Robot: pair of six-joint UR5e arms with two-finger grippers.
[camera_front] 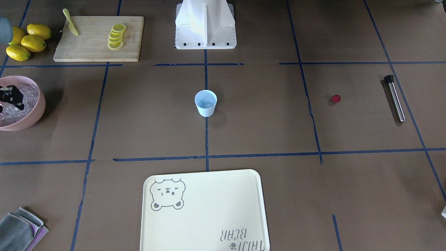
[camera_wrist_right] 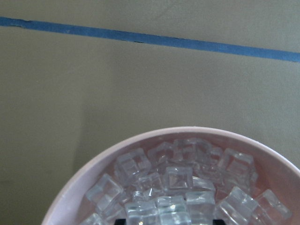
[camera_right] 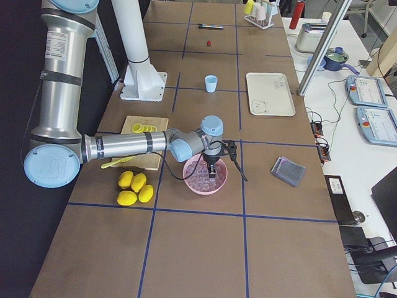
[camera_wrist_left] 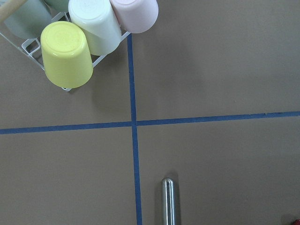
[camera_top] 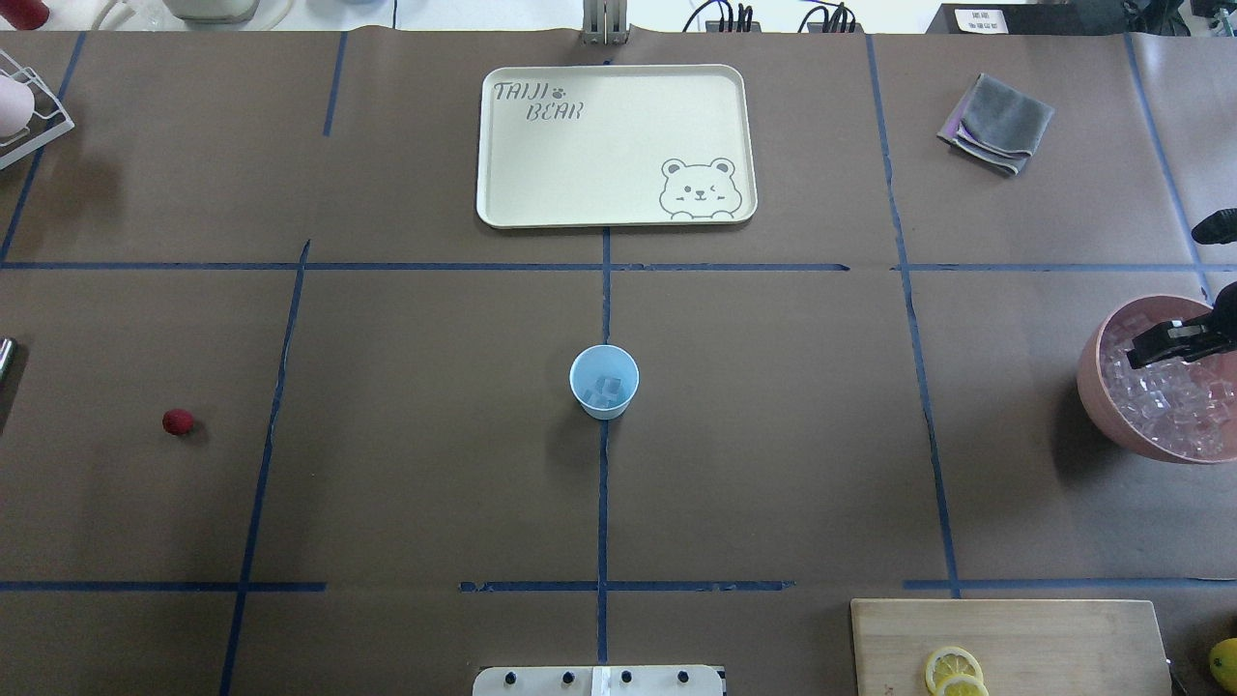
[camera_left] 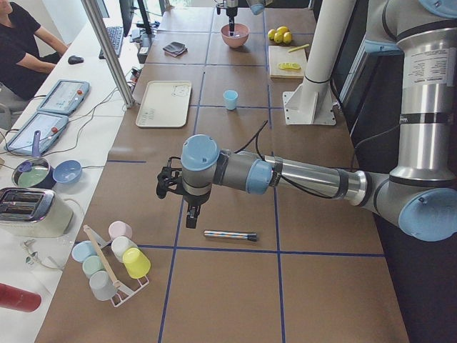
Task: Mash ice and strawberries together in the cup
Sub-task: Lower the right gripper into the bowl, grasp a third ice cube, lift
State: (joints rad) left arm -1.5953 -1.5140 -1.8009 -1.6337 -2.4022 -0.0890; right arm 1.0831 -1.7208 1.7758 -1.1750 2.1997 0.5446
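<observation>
Ice (camera_top: 607, 389) lies in the pale blue cup (camera_top: 604, 382), which stands upright at the middle of the bench (camera_top: 387, 435). The strawberry piece (camera_top: 178, 421) lies alone, well apart on the robot's left side, near a steel rod (camera_front: 395, 98). The right hand (camera_top: 1150, 350) is low in the pink bowl (camera_top: 1097, 406), among more clear cubes; it is at least partly open, but I cannot tell if it is closing. The left hand (camera_left: 191, 218) hangs near the rod, and I cannot tell if it is released or clenched.

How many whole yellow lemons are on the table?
4. They huddle beside the cutting board, behind the pink bowl: top lemon, middle lemon, bottom lemon, and a partly covered lemon.
</observation>
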